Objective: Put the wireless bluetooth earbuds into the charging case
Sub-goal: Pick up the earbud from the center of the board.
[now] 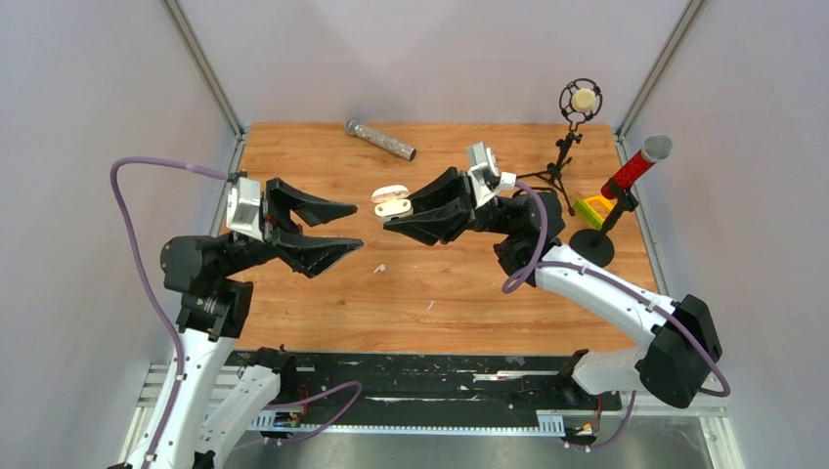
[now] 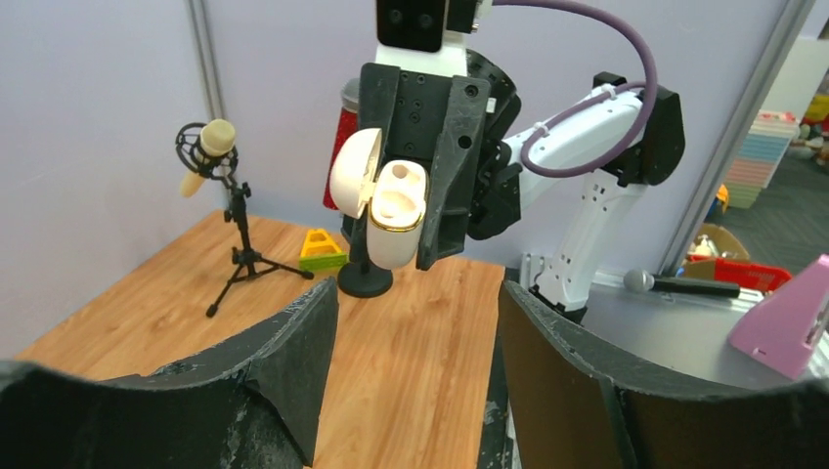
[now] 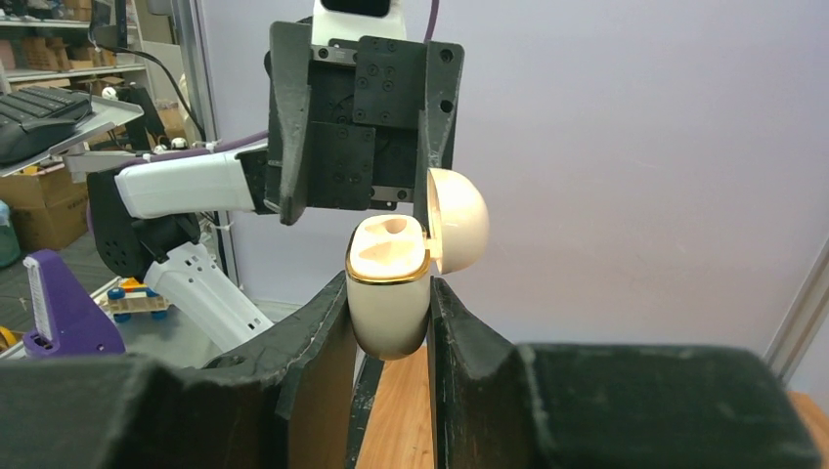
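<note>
The right gripper (image 1: 396,213) is clamped on the lower body of the charging case (image 3: 389,293) and holds it in the air over the middle of the tabletop (image 1: 469,293). The lid (image 2: 354,168) is swung open to one side. The case sticks out past the fingertips, its long axis roughly in line with the right fingers. As best we can judge, its mouth is turned up and towards the left arm.

The left gripper (image 1: 358,225) faces it from the left side. Its jaws are apart with nothing between them, and a clear gap separates it from the case. This arm is the free one, so we judge it to be the one that brings the earbuds across.

We cannot place the earbuds with any certainty. A tiny whitish piece (image 1: 379,267) lies on the wood just nearer the front edge than the gap between the two grippers. It may be one of them or only a fleck. We find the black one in no view. The wells in the case look empty from the left wrist, though their bottoms are in shadow.
</note>
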Motion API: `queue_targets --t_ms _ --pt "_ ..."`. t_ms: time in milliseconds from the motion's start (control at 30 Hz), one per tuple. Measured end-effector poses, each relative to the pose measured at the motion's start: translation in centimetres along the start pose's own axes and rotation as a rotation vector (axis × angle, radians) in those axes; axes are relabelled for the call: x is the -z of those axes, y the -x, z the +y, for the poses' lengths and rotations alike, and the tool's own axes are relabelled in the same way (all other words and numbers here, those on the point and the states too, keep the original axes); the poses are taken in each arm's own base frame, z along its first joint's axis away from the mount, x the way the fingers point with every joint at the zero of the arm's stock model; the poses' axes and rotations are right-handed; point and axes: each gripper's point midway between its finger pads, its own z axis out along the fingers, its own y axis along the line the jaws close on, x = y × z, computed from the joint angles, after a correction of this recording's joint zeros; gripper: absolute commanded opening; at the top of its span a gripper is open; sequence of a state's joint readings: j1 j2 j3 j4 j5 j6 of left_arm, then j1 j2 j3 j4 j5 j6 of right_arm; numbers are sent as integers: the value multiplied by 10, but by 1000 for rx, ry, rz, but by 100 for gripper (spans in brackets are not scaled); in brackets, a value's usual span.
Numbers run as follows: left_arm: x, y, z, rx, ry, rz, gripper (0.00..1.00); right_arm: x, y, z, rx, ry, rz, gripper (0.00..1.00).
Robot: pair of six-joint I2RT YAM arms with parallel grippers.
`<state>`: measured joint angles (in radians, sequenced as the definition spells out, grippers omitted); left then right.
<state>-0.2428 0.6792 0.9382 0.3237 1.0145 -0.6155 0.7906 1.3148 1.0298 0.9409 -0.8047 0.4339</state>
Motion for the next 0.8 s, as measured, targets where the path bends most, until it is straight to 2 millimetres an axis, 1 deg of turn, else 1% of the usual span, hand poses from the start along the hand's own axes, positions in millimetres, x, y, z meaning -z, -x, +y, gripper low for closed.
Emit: queue_targets --t_ms 33,200,267,367,533,667,733,767,800 --pt "0 -1 2 13 8 -3 68 -1 -1 0 -7 1 1 0" --pt "-4 -4 26 79 92 -29 81 -5 -2 0 -23 13 4 0" --pt "-6 -5 33 90 114 -35 84 -6 -3 2 -25 22 8 0" --pt "-8 -4 39 105 128 -37 85 -6 -6 4 -32 33 18 0" --pt "-9 -1 40 111 129 -36 81 -8 -13 3 -47 46 36 0" --pt "-10 2 36 106 117 -37 75 -11 -21 3 -64 60 53 0" --pt "-11 2 36 106 115 -37 70 -12 -26 2 -72 66 62 0" --pt "-11 2 36 109 116 -36 64 -14 -28 2 -76 72 66 0" --pt "-11 2 36 109 116 -36 61 -15 -29 2 -79 77 69 0"
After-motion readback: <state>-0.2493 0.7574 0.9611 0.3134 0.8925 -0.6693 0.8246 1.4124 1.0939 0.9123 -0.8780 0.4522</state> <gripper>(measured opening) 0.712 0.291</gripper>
